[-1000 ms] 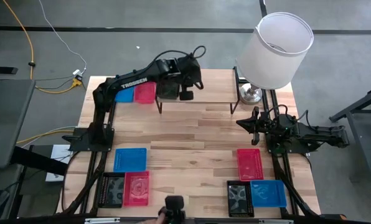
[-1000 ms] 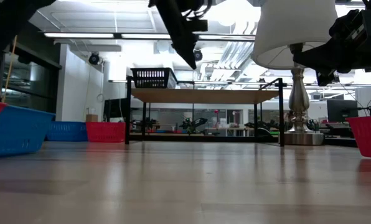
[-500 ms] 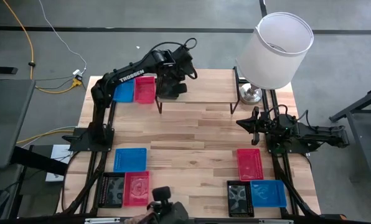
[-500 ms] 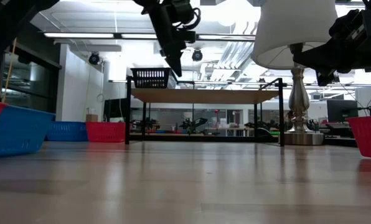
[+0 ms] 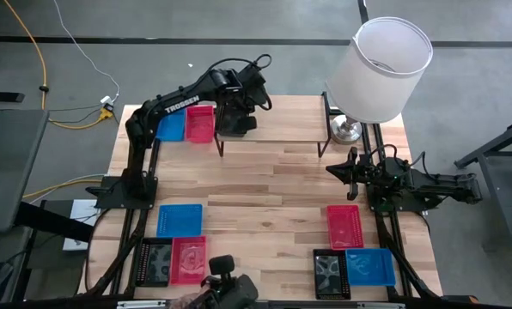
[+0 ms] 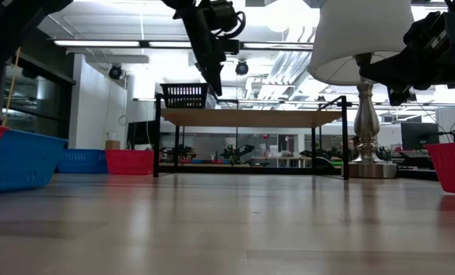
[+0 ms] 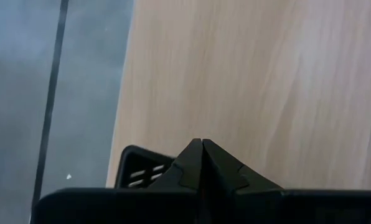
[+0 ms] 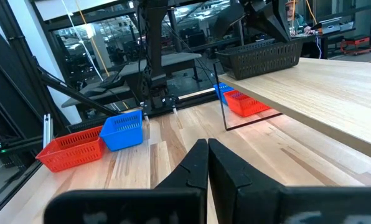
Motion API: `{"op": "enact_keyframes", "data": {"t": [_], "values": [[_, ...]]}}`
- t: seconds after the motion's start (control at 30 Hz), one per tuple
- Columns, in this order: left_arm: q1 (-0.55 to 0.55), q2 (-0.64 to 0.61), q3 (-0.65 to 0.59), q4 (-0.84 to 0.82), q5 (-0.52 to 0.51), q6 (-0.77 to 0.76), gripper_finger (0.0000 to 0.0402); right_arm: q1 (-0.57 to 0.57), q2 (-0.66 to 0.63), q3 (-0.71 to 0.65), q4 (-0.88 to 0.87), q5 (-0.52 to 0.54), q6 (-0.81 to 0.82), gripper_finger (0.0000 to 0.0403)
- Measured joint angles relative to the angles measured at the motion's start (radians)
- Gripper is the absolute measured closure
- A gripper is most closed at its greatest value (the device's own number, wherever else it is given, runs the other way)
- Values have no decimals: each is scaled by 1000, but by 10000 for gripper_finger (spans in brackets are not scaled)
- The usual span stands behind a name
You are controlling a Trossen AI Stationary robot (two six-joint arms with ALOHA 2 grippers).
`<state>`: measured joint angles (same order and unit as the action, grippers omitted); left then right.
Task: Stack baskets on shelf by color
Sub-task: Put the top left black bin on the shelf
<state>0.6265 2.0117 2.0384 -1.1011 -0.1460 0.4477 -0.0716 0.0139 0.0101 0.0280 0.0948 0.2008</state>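
Left end effector (image 5: pixel 240 101) above shelf (image 5: pixel 282 130) left end, fingers pinched together, empty. Black basket (image 5: pixel 232 123) sits on shelf directly beneath it, long axis across plank (released, I judge). Right end effector (image 5: pixel 352 176), also pinched, waits nearer red basket (image 5: pixel 344 226) on bench.

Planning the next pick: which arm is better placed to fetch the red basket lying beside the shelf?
Left. Its claw is shut above the black basket on the shelf, right next to that red basket; the right claw waits across the table.

white lamp (image 5: pixel 380 73), yellow cable (image 5: pixel 34 60), perhaps a camera (image 5: pixel 226 287)
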Motion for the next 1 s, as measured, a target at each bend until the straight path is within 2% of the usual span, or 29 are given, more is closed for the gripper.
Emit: {"op": "enact_keyframes", "data": {"t": [0.2,0.5,0.7,0.9,1.0], "values": [[3,0,0,0,-5,-2,401,0,0,0,0,0,0,402],[3,0,0,-1,-93,8,401,0,0,0,0,0,0,402],[2,0,0,-2,-109,14,401,0,0,0,0,0,0,402],[-5,-1,0,-14,-207,17,401,0,0,0,0,0,0,402],[-12,-16,-1,-26,-222,27,401,0,0,0,0,0,0,402]]}}
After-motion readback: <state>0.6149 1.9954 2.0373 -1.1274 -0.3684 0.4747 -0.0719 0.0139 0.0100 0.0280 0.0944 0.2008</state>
